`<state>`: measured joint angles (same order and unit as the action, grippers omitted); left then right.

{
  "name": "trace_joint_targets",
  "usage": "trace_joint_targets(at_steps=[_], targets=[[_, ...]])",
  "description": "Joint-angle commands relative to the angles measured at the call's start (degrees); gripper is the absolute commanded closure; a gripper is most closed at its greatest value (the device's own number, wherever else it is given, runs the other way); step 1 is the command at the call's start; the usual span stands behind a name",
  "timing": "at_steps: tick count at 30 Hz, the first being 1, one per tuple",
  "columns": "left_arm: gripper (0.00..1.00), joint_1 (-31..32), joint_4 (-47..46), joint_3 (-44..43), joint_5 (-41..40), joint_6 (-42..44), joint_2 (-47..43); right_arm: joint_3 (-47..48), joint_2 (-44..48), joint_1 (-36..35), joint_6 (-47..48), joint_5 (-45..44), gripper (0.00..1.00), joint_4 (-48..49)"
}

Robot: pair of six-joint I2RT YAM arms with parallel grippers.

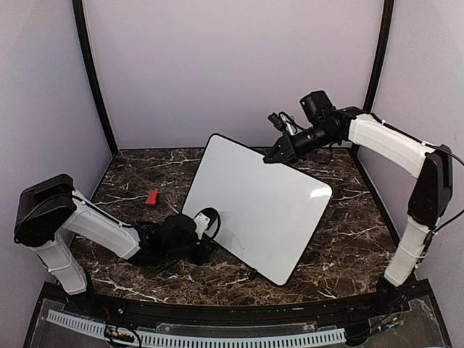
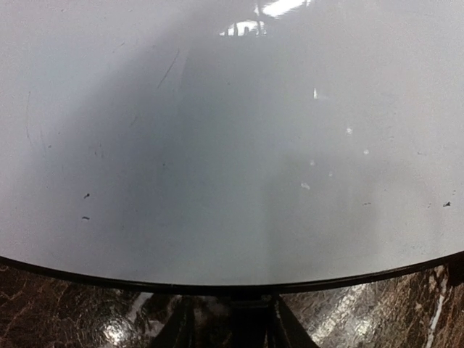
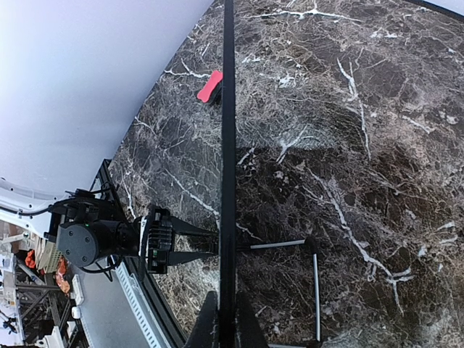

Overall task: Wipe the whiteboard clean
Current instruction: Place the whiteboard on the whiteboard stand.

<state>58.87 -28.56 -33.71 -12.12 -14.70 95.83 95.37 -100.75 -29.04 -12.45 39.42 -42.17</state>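
Left pincer straddled the whiteboard's lower-left rim, whether gripping I could not tell; right pincer was clamped on its upper rim, board tilted on the tabletop. Left wrist: its blank face. Right wrist: red eraser lay near that rim.

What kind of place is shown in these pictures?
Probably a small robot test booth: plain lilac walls enclose a dark marble table, and two robot arms stand at its near edge.
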Motion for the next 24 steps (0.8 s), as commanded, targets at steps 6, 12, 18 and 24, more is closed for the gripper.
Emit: trace_joint_targets(at_steps=[6, 12, 18, 24], targets=[[0.79, -0.3, -1.5, 0.6, 0.8, 1.0, 0.3, 3.4, 1.0, 1.5, 1.8, 1.5, 1.00, -1.7], [0.85, -0.3, -1.2, 0.6, -0.4, 0.5, 0.2, 0.3, 2.5, 1.6, 1.4, 1.6, 1.00, -0.1], [0.90, -0.3, -1.0, 0.3, -0.6, 0.4, 0.4, -2.8, 3.8, 1.6, 1.8, 1.9, 0.94, 1.7], [0.92, -0.3, -0.5, 0.1, -1.3, 0.0, 0.6, -6.1, 5.3, 1.6, 2.2, 2.2, 0.84, 3.5]])
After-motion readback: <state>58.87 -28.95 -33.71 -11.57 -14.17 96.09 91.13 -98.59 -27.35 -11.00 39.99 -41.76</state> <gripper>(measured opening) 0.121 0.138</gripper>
